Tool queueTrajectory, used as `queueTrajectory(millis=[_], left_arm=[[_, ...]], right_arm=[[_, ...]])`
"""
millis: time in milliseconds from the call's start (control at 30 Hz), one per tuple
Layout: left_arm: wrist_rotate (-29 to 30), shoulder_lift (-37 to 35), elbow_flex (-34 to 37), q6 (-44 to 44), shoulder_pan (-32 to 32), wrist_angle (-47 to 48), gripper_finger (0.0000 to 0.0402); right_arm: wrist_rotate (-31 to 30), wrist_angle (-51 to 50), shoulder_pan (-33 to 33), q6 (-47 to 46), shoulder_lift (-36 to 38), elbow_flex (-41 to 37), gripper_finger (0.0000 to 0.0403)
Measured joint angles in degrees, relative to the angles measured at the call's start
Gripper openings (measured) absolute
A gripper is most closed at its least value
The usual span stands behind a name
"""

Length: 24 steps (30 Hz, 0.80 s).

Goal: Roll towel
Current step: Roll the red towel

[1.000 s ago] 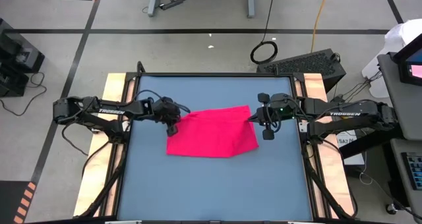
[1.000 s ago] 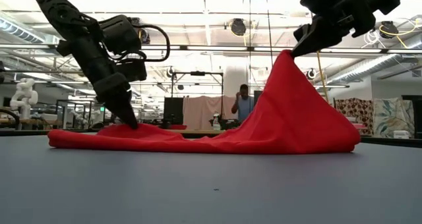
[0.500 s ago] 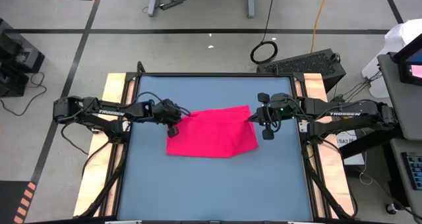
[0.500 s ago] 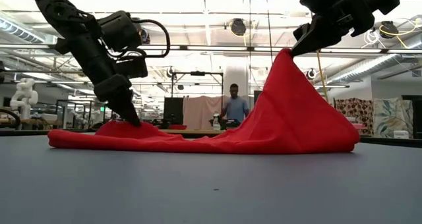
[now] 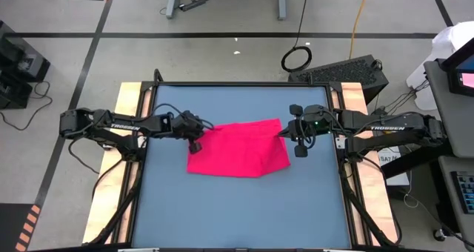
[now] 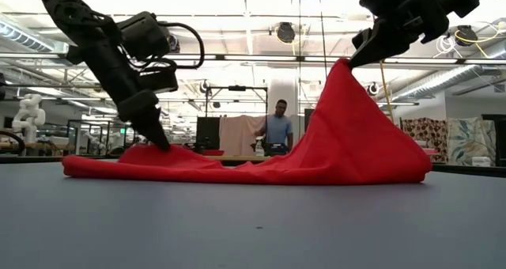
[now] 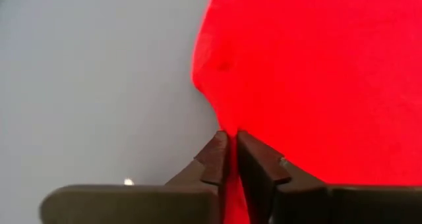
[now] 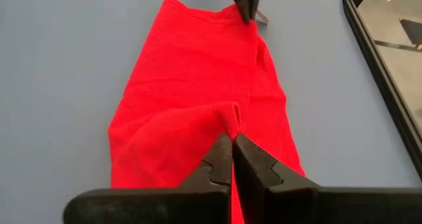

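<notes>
At table centre, pinched at nine o'clock by left gripper and hoisted at three o'clock by right gripper, jaws clamped on towel; left corner held low, rolling unstarted.

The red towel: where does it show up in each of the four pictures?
High view: towel mid-table, between both arms.
Low view: towel lies across the table, peaked on the right.
Left wrist view: fills the right side.
Right wrist view: centre.
Shared landmark: right claw pinching the raised corner.
</notes>
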<state>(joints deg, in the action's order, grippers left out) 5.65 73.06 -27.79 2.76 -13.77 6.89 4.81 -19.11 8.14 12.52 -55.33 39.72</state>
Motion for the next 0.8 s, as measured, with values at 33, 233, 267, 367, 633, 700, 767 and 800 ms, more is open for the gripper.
queueTrajectory(millis=[33,233,267,367,633,700,767,800], left_arm=[[-0.02,0.0,0.0,-0.02,0.64,0.97,0.0048],[0.38,0.02,0.0,-2.14,4.16,-0.99,0.0065],[0.37,0.0,0.0,-2.9,4.75,-2.12,0.0065],[0.63,0.02,-0.02,-3.05,5.83,-4.24,0.0065],[6.13,-0.23,-0.02,-3.31,6.05,-0.59,0.0065],[8.86,-0.53,-0.02,-4.02,5.71,0.92,0.0065],[9.34,-0.72,-0.02,-4.18,5.04,0.61,0.0065],[8.12,-0.81,-0.02,-4.27,4.62,-0.36,0.0065]], right_arm=[[0.12,-0.01,0.0,-0.54,0.0,0.0,0.0],[2.85,0.03,-0.02,-1.36,0.0,0.0,0.0],[2.85,0.06,-0.02,-1.36,0.0,0.0,0.0],[2.81,0.51,-0.02,-1.36,0.0,0.0,0.0],[2.81,0.63,-0.01,-1.46,0.0,0.0,0.0],[2.81,0.62,-0.02,-1.55,0.0,0.0,0.0],[2.79,0.63,-0.02,-1.5,0.0,0.0,0.0],[2.79,0.71,-0.02,-1.51,0.0,0.0,0.0]])
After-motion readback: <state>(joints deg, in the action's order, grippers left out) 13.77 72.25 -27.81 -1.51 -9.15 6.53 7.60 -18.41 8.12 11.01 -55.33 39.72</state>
